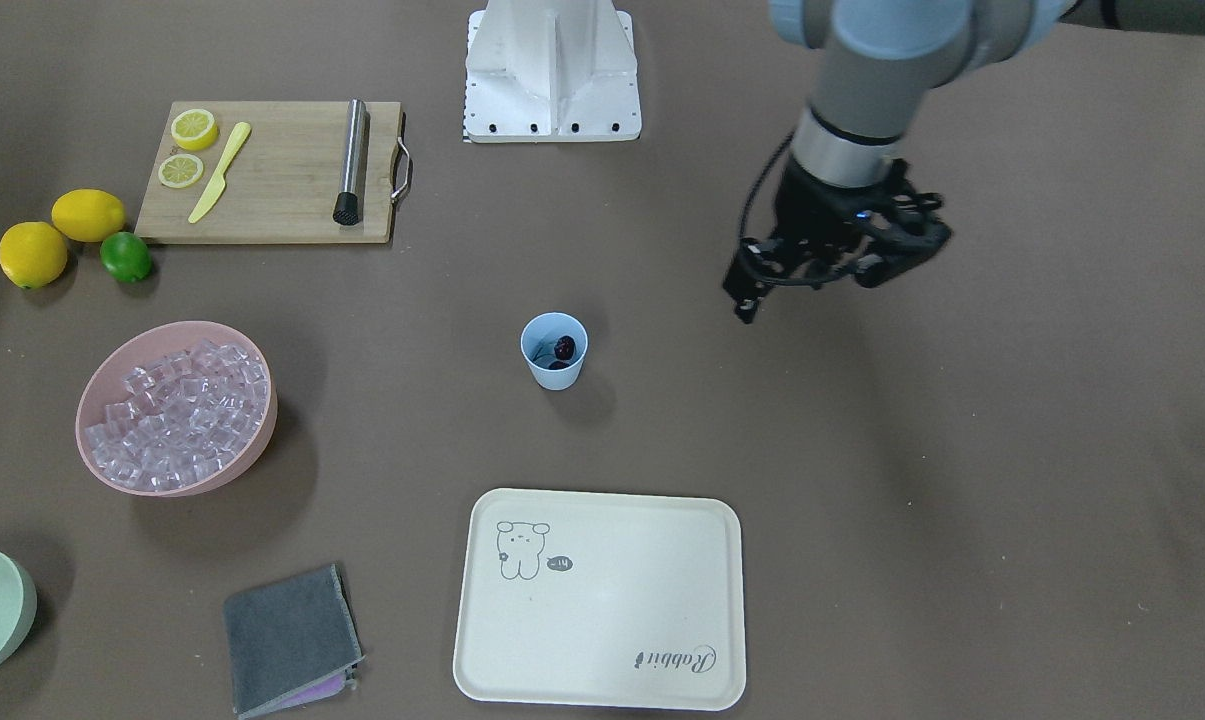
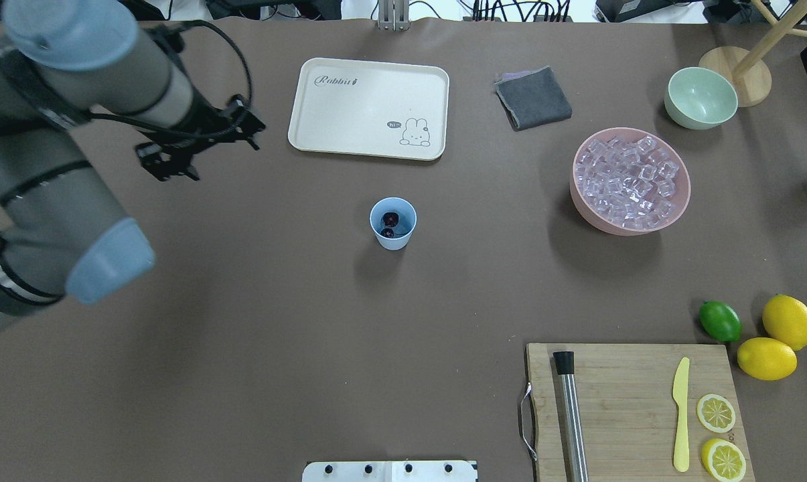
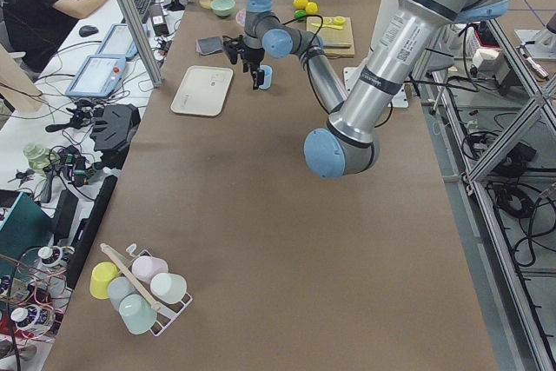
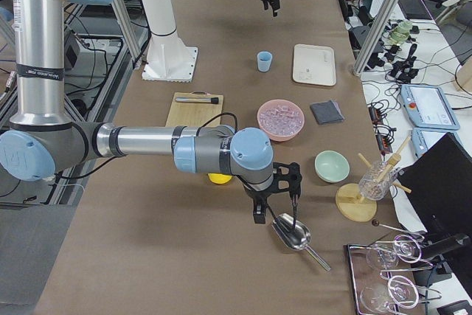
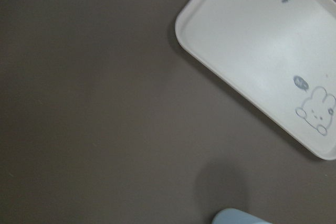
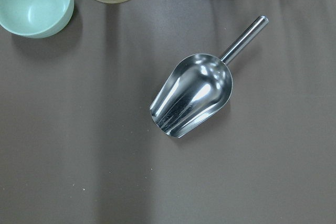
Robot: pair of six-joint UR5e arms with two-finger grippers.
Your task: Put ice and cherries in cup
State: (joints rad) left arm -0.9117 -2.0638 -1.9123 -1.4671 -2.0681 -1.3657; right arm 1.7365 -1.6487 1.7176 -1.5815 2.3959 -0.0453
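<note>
— Where are the cherries (image 1: 563, 348)?
— Down inside the cup (image 1: 554, 375), dark against its blue wall. The cup stands upright near the middle of the table (image 1: 962, 500), with the tray (image 1: 602, 610) on its far side from the robot.
— And the ice (image 1: 177, 415)?
— Heaped in the pink bowl (image 1: 177, 328), well apart from the cup.
— What about the left gripper (image 1: 752, 290)?
— It hangs above bare table, off to one side of the cup and clear of it. I see nothing in it, and its jaws are wide open (its own camera shows only table, a corner of the tray and the cup's rim).
— The right gripper (image 4: 276, 208)?
— Only the side view catches it, high over a metal scoop (image 6: 191, 95) that lies flat on the table near the green bowl (image 6: 34, 3). Its jaws are wide open.
</note>
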